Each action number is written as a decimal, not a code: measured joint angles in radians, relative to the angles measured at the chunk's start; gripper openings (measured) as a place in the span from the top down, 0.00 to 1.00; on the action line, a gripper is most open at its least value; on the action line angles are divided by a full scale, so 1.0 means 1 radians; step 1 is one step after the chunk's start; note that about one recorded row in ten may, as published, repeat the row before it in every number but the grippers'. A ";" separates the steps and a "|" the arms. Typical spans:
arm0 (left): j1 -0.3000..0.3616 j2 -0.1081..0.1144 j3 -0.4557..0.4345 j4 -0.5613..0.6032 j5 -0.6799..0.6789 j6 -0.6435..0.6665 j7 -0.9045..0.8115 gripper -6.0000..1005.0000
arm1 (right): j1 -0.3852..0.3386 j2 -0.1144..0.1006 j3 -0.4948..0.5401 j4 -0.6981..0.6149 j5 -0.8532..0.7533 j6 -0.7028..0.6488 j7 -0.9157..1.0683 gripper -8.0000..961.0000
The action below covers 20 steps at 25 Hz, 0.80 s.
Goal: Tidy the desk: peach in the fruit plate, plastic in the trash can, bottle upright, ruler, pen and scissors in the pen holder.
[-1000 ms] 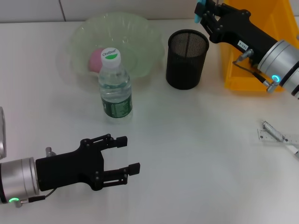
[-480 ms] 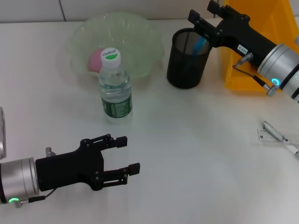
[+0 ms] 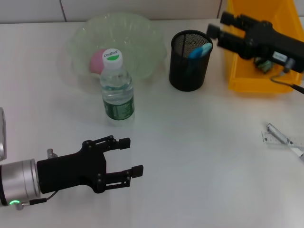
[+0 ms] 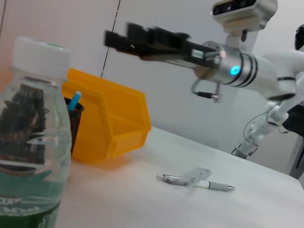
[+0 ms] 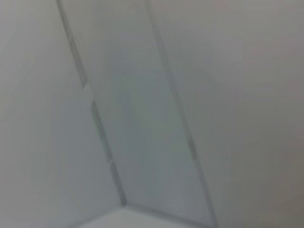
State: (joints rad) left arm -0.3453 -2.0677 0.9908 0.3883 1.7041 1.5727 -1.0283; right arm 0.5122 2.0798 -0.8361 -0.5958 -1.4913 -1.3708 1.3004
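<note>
The blue-handled scissors [image 3: 200, 50] stand inside the black mesh pen holder [image 3: 189, 71]. My right gripper [image 3: 219, 25] is open and empty, just right of the holder and above the yellow bin [image 3: 256, 83]; it also shows in the left wrist view [image 4: 118, 38]. The pink peach [image 3: 97, 60] lies in the pale green fruit plate [image 3: 137, 33]. The water bottle [image 3: 117, 88] stands upright in front of the plate. A clear ruler [image 3: 280, 140] and a pen [image 3: 278, 131] lie at the right edge. My left gripper [image 3: 131, 156] is open and empty at the front left.
A small dark-green thing [image 3: 261, 63] lies in the yellow bin, partly behind my right arm. The left wrist view shows the bottle [image 4: 31, 137] close up, the bin [image 4: 111, 123] and the pen [image 4: 199, 182] on the table. The right wrist view shows only a wall.
My right gripper held the blue-handled scissors above the pen holder, let them go into it, and has drawn back to the right over the yellow bin. The left arm has not moved.
</note>
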 joint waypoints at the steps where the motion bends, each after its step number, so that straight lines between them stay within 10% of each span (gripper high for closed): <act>1: 0.000 0.000 0.000 0.000 0.000 0.000 0.000 0.21 | -0.016 0.000 0.000 -0.079 -0.078 -0.030 0.084 0.31; 9: -0.001 0.002 -0.002 0.002 0.000 0.009 -0.003 0.21 | -0.016 -0.001 0.003 -0.683 -0.702 -0.434 0.447 0.25; 20: 0.002 0.001 -0.003 0.001 0.000 0.010 -0.002 0.21 | 0.001 0.008 -0.147 -0.942 -1.111 -0.571 0.570 0.23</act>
State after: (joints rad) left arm -0.3428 -2.0669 0.9874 0.3895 1.7042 1.5831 -1.0302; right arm 0.5134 2.0880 -0.9831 -1.5374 -2.6023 -1.9419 1.8700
